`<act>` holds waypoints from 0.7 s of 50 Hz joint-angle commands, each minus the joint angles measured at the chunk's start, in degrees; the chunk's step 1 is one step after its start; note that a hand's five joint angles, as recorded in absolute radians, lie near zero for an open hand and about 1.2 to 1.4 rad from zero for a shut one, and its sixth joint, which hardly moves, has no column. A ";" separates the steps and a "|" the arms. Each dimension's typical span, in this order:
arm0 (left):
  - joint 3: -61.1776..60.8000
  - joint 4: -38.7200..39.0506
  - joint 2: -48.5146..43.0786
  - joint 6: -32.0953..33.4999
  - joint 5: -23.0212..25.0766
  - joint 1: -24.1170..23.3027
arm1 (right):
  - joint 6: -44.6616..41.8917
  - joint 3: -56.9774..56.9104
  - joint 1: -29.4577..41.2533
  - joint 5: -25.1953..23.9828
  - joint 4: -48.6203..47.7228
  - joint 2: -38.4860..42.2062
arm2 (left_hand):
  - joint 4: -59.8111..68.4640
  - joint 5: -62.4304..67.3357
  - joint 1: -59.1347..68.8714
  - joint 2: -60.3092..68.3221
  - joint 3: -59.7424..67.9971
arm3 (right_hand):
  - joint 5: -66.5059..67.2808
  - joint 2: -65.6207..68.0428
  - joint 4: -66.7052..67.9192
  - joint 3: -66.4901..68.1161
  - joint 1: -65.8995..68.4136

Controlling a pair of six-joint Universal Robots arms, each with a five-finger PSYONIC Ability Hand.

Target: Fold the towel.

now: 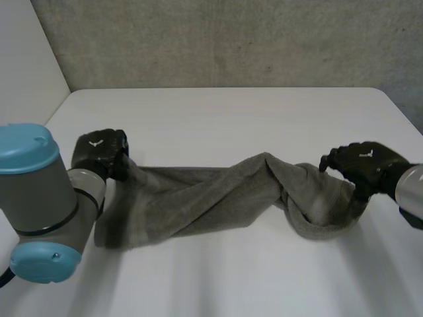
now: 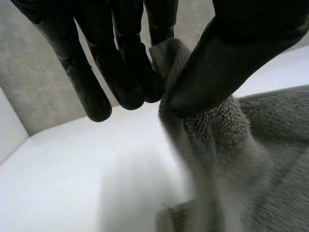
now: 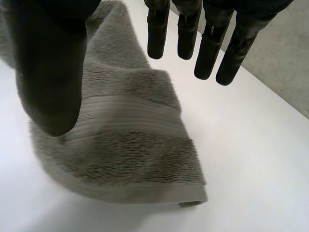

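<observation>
A grey towel (image 1: 218, 198) lies bunched and twisted in a long band across the white table (image 1: 231, 119). My left hand (image 1: 100, 153) is at the towel's left end. In its wrist view the fingers (image 2: 130, 72) and thumb pinch a raised corner of the towel (image 2: 193, 125). My right hand (image 1: 362, 166) hovers over the towel's right end, which is folded over into a loop. In the right wrist view its fingers (image 3: 207, 43) are straight and spread from the thumb, above the striped hem of the towel (image 3: 130, 145), not touching it.
A grey wall (image 1: 231, 39) stands behind the table's far edge. The table's left edge runs diagonally past my left arm (image 1: 39, 198). Bare tabletop lies in front of and behind the towel.
</observation>
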 commanded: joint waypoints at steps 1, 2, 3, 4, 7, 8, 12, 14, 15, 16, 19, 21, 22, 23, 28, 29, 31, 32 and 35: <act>0.01 0.84 0.40 0.04 0.05 2.01 | -6.98 11.81 1.65 -3.85 -6.33 -2.14 | 2.15 5.56 6.50 2.84 2.83 | 5.70 6.81 6.53 6.39 6.81; 0.01 0.84 0.40 0.04 0.05 2.02 | -7.00 11.84 1.66 -3.86 -6.36 -2.13 | 2.15 5.56 6.50 2.84 2.83 | 5.71 6.82 6.55 6.40 6.83; 0.01 0.84 0.31 -0.05 0.05 2.36 | -9.70 14.54 2.27 -4.38 -8.97 -2.05 | 2.15 5.56 6.50 2.84 2.83 | 6.55 7.66 7.38 7.23 7.66; 0.09 0.84 0.31 -0.05 0.05 2.63 | -12.34 16.83 2.62 -4.56 -11.43 -1.79 | 2.15 5.56 6.50 2.84 2.83 | 6.39 7.50 7.22 7.08 7.50; 0.09 0.93 0.23 -0.05 0.13 3.24 | -16.22 19.91 2.80 -4.82 -16.00 -0.91 | 2.15 5.56 6.50 2.84 2.83 | 4.71 5.82 5.55 5.40 5.83; 0.09 0.93 0.22 -0.05 0.14 3.25 | -16.23 19.93 2.80 -4.83 -16.03 -0.90 | 2.15 5.56 6.50 2.84 2.83 | 4.70 5.81 5.54 5.39 5.82; 0.36 0.93 -0.39 -0.05 0.14 3.69 | -17.29 21.68 3.24 -4.56 -22.25 1.11 | 2.15 5.56 6.50 2.84 2.83 | 3.69 4.80 4.53 4.38 4.81; 0.36 0.93 -0.56 -0.14 0.05 3.69 | -17.29 21.86 3.59 -4.48 -23.66 1.73 | 2.15 5.56 6.50 2.84 2.83 | 3.86 4.97 4.70 4.55 4.98; 0.36 0.93 -0.57 -0.14 0.05 3.77 | -17.29 22.03 4.03 -4.39 -24.89 2.25 | 2.15 5.56 6.50 2.84 2.83 | 4.03 5.14 4.86 4.72 5.14; 0.45 1.01 -0.65 -0.14 0.05 3.77 | -17.29 22.12 4.55 -4.13 -26.21 2.87 | 2.15 5.56 6.50 2.84 2.83 | 4.20 5.31 5.03 4.89 5.31; 0.36 1.01 -0.65 -0.57 0.05 4.12 | -17.29 22.12 5.35 -2.90 -29.02 4.36 | 2.15 5.56 6.50 2.84 2.83 | 4.37 5.48 5.20 5.06 5.48; 0.36 1.01 -0.65 -0.66 0.05 4.21 | -17.29 22.12 5.78 -2.11 -30.43 5.15 | 2.15 5.56 6.50 2.84 2.83 | 4.87 5.98 5.70 5.56 5.98; 0.36 1.01 -0.65 -0.84 0.13 4.21 | -17.29 22.12 5.79 -2.10 -30.44 5.16 | 2.15 5.56 6.50 2.84 2.83 | 4.87 5.98 5.71 5.56 5.99; 0.36 1.01 -0.74 -0.84 0.05 4.21 | -17.46 22.21 6.57 -0.80 -32.27 6.20 | 2.15 5.56 6.50 2.84 2.83 | 5.21 6.32 6.04 5.89 6.32; 0.36 1.01 -1.01 -0.84 0.05 4.21 | -17.46 22.39 8.25 1.85 -37.47 8.06 | 2.15 5.56 6.50 2.84 2.83 | 9.08 10.19 9.91 9.77 10.19; 0.36 1.01 -1.01 -0.84 0.05 4.21 | -17.29 22.30 8.42 2.11 -38.52 8.32 | 2.15 5.56 6.50 2.84 2.83 | 13.07 14.18 13.91 13.76 14.19; 0.45 1.01 -1.01 -0.84 0.05 4.21 | -17.03 22.21 8.51 2.38 -39.40 8.67 | 2.15 5.56 6.50 2.84 2.83 | 19.28 20.39 20.11 19.96 20.39; 0.45 1.01 -1.01 -0.84 0.05 4.21 | -16.76 22.12 8.51 2.47 -40.36 8.94 | 2.15 5.56 6.50 2.84 2.83 | 27.83 28.94 28.67 28.52 28.95; 0.45 1.37 -1.09 -0.84 0.05 4.21 | -15.19 21.51 8.51 2.56 -41.51 9.55 | 2.15 5.56 6.50 2.84 2.83 | 46.15 47.26 46.98 46.83 47.26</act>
